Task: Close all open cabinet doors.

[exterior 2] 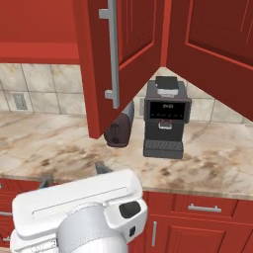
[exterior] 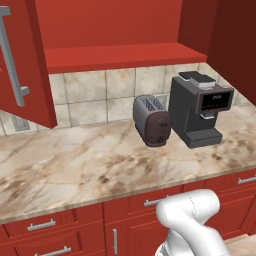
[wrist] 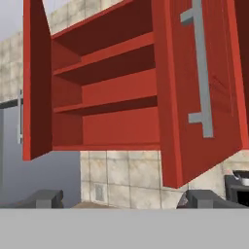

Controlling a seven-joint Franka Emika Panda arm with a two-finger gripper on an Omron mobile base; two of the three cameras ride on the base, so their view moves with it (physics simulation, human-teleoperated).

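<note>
Looking through the left base view first, a red wall-cabinet door (exterior: 22, 65) stood swung wide at 10 o'clock, its long grey bar handle (exterior: 12, 60) facing the camera, and the bare red shelf (exterior: 125, 56) behind it lay exposed at 12 o'clock. A second dark red door (exterior: 240, 45) hung open edge-on at 2 o'clock. Below, a toaster (exterior: 152, 120) and a coffee machine (exterior: 200, 110) sat side by side on the marble surface (exterior: 75, 170), well clear of the doors' swing as far as I could judge.

From the right base view, two doors met near 12 o'clock: one door (exterior 2: 126, 59) jutted toward the camera with its bar handle (exterior 2: 112, 54), and its neighbour (exterior 2: 212, 49) angled out toward 2 o'clock. The coffee machine (exterior 2: 165, 118) stood beneath the gap between them.

Through the hand view, the cabinet interior (wrist: 107, 97) showed two empty shelves at 11 o'clock, flanked by one open door (wrist: 36, 82) at 9 o'clock and another open door (wrist: 204, 87) at 2 o'clock with its handle (wrist: 202, 68). The fingers (wrist: 124, 198) stood spread wide apart, holding nothing, and touched neither door.

Judging by all this, nothing had been closed: at least three doors remained to be pushed shut, and the arm had not yet made contact with any.
</note>
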